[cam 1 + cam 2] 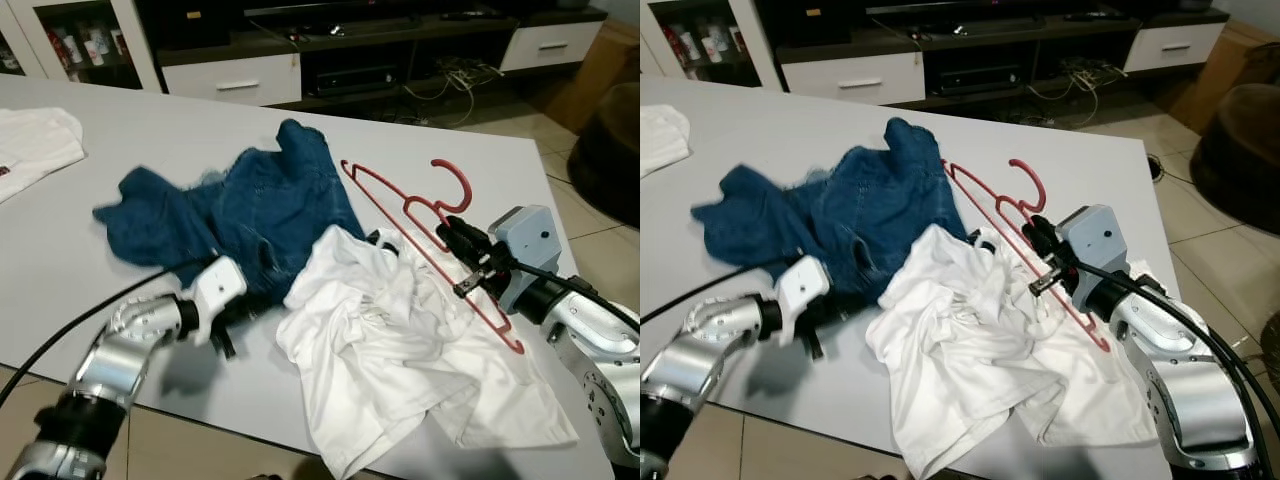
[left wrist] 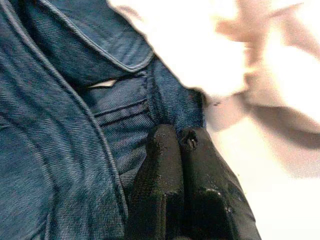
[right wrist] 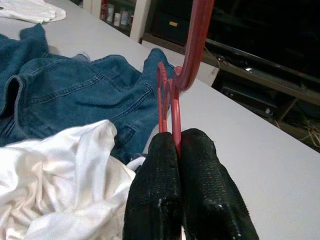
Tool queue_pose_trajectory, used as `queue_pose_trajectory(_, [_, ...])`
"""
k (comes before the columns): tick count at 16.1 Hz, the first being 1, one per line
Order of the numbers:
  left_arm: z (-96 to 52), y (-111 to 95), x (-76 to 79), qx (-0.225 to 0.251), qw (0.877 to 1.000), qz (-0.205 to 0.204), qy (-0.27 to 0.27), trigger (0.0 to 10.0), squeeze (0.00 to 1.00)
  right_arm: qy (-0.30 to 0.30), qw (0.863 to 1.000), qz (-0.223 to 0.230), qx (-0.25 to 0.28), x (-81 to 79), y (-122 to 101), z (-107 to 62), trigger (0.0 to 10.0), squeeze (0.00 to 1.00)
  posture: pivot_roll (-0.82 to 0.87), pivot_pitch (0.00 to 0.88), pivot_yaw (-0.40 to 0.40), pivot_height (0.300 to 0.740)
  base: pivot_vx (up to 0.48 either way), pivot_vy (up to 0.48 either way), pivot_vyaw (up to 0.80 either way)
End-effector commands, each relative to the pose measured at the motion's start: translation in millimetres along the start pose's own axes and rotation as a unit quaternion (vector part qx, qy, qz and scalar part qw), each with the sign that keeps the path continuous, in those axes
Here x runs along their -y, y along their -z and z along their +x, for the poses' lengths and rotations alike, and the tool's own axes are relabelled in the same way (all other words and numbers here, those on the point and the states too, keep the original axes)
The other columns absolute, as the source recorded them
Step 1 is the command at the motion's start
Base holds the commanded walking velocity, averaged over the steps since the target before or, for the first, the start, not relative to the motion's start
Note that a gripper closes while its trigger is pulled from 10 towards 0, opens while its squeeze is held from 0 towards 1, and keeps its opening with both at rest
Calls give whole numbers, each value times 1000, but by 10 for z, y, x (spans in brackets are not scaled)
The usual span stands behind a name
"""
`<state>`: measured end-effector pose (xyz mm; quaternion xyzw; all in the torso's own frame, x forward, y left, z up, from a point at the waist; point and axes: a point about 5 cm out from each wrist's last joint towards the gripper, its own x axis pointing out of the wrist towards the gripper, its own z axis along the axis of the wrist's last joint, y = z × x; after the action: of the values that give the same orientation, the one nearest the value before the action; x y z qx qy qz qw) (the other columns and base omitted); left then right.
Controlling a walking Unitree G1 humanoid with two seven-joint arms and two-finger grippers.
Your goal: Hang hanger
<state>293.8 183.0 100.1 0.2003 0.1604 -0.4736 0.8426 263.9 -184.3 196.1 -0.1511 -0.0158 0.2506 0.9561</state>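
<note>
The red hanger (image 1: 430,245) looks like smooth plastic with a faint sheen, its thin bars moulded. The right gripper (image 3: 175,150), pinched tight on it, has matt black fingers with a fine grainy, rubbery texture; its wrist housing is smooth grey plastic, and the arm behind is brushed silver metal. The left gripper (image 2: 181,145) has the same coarse black pads, pressed together. The denim garment (image 1: 240,215) is blue woven cloth, twill ribbed, with stitched seams and a frayed edge. The white shirt (image 1: 400,350) is soft, crumpled, matt cloth. The table (image 1: 150,130) is a smooth, pale, matt surface. Near its far left edge lies another white cloth (image 1: 35,145).
</note>
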Motion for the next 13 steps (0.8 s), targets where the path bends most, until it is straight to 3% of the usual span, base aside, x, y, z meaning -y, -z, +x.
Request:
queue_pose_trajectory(1, [73, 137, 203, -27, 998, -20, 59, 0, 0, 0, 1000, 2, 3, 22, -18, -9, 10000, 0, 9, 100, 18, 740, 0, 0, 0])
queue_pose_trajectory(3, [88, 95, 206, -17, 999, -2, 51, 0, 0, 0, 1000, 2, 3, 26, -21, -8, 10000, 0, 10, 102, 16, 740, 0, 0, 0])
queue_pose_trajectory(5, [85, -9, 39, 12, 1000, 20, -19, 0, 0, 0, 1000, 2, 3, 27, -19, -5, 10000, 0, 10, 102, 14, 740, 0, 0, 0])
queue_pose_trajectory(6, [52, -126, -119, 45, 995, 28, -79, 0, 0, 0, 1000, 2, 3, 28, -21, -4, 10000, 0, 11, 101, 14, 740, 0, 0, 0])
queue_pose_trajectory(7, [25, -201, -193, 66, 992, 30, -104, 0, 0, 0, 1000, 2, 3, 27, -21, -3, 10000, 0, 11, 100, 13, 740, 0, 0, 0])
queue_pose_trajectory(9, [-79, -458, -390, 149, 973, 24, -174, 0, 0, 1, 1000, 2, 4, 26, -23, -1, 10000, 0, 12, 99, 12, 740, 0, 0, 0])
queue_pose_trajectory(12, [-142, -610, -481, 218, 956, -6, -198, 0, 0, 3, 1000, 3, 5, 22, -20, 1, 10000, 0, 11, 95, 14, 740, 0, 0, 0])
queue_pose_trajectory(13, [-143, -612, -487, 218, 956, 1, -197, 0, 0, 3, 1000, 3, 5, 18, -19, 6, 10000, 0, 11, 91, 18, 740, 0, 0, 0])
